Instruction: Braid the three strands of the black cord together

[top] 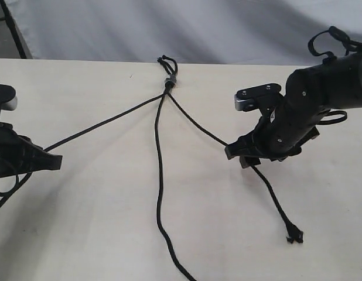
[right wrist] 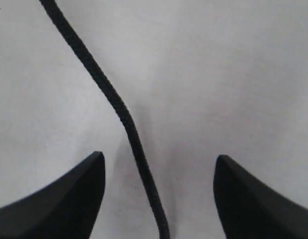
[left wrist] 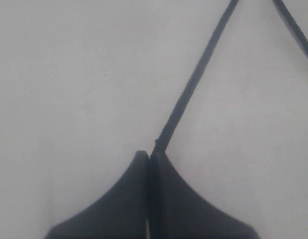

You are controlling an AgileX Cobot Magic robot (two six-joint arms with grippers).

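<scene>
The black cord is bound by a small grey band (top: 168, 81) with short loops at the table's far middle. Three strands fan out from it, unbraided. The left strand (top: 105, 123) runs taut to my left gripper (top: 55, 161), which is shut on it; the left wrist view shows that strand (left wrist: 191, 84) leaving the closed tips. The middle strand (top: 158, 175) lies loose toward the front edge. The right strand (top: 195, 122) passes under my right gripper (top: 238, 156) and ends in a knotted tip (top: 294, 237). My right gripper (right wrist: 159, 162) stands open astride this strand (right wrist: 125, 119).
The pale tabletop (top: 81, 222) spreads around the cord. A white backdrop (top: 169, 23) hangs behind the table's far edge. The right arm's body (top: 321, 99) leans in from the right.
</scene>
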